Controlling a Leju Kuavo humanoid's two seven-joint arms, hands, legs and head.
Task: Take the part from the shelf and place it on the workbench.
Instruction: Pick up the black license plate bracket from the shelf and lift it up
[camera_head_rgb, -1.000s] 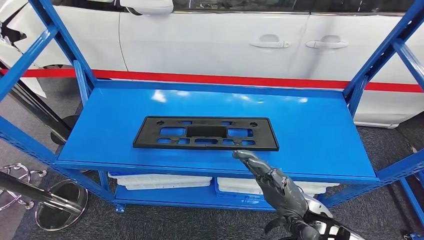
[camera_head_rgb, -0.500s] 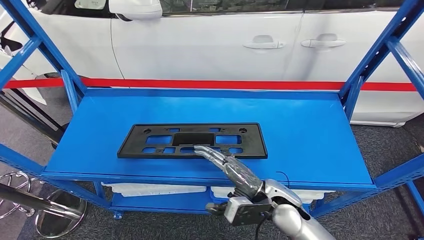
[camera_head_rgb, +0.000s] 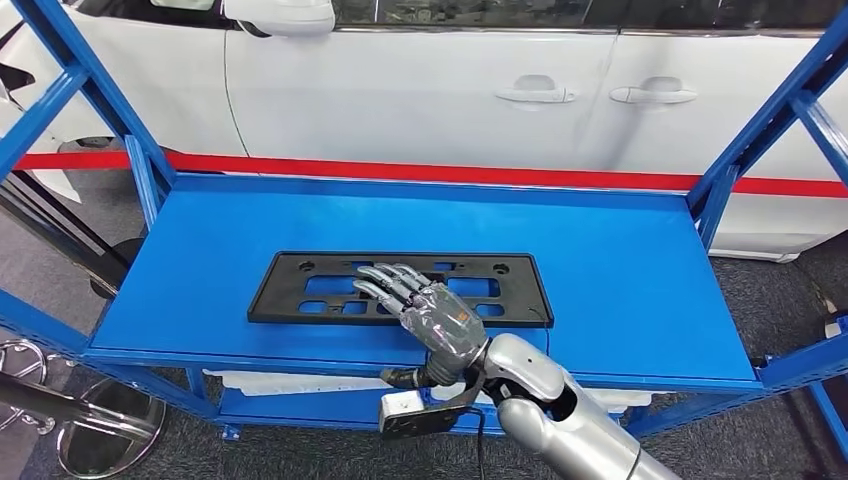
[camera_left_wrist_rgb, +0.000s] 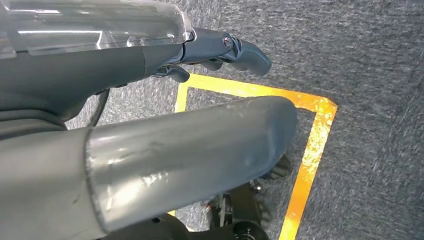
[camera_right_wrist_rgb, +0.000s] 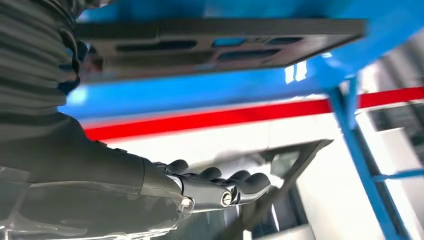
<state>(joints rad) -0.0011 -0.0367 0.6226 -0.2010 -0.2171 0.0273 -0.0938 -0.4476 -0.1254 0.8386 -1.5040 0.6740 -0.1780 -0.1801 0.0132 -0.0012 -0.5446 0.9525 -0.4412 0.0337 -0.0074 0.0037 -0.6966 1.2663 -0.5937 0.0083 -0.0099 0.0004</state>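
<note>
right robot hand (camera_head_rgb: 432, 315): fingers spread above part (camera_head_rgb: 300, 290), holding nothing | left robot hand (camera_left_wrist_rgb: 220, 50): grasp unclear

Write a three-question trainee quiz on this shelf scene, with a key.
1. True or false: the flat black plastic plate with cut-outs lies on the blue metal shelf.
2. Which hand reaches over the plate? A) left B) right
3. Fill in: behind the shelf stands a white ___.

Key:
1. True.
2. B: the right hand is spread over it, gripping nothing; the left hand hangs above grey carpet.
3. Car.
</note>
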